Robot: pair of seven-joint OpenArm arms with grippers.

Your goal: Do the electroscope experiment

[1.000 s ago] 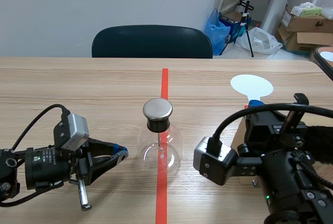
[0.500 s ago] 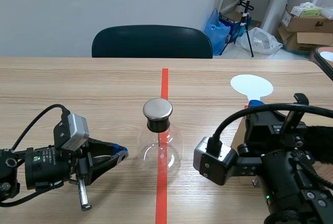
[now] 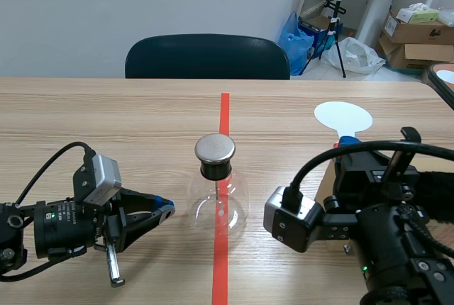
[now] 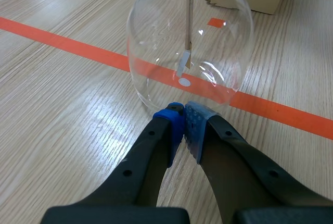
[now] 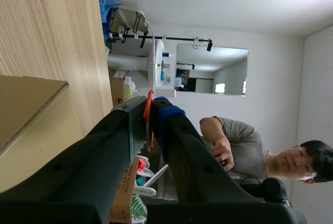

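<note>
Left gripper (image 4: 183, 110): fingers closed on nothing, blue pads meeting, tips just short of the glass. Low at scene left, lying near the table (image 3: 106, 120). Right gripper (image 5: 150, 107): pinched onto a thin orange-red strip (image 5: 149, 122) seen edge-on; can't identify it. Electroscope (image 3: 218, 202), lower centre of scene, on the red tape line (image 3: 224, 113): clear round flask, black stopper (image 3: 216, 170), flat metal disc (image 3: 215, 147) on top, thin rod (image 4: 190, 15) hanging inside. Stands upright, long axis vertical, disc upward.
</note>
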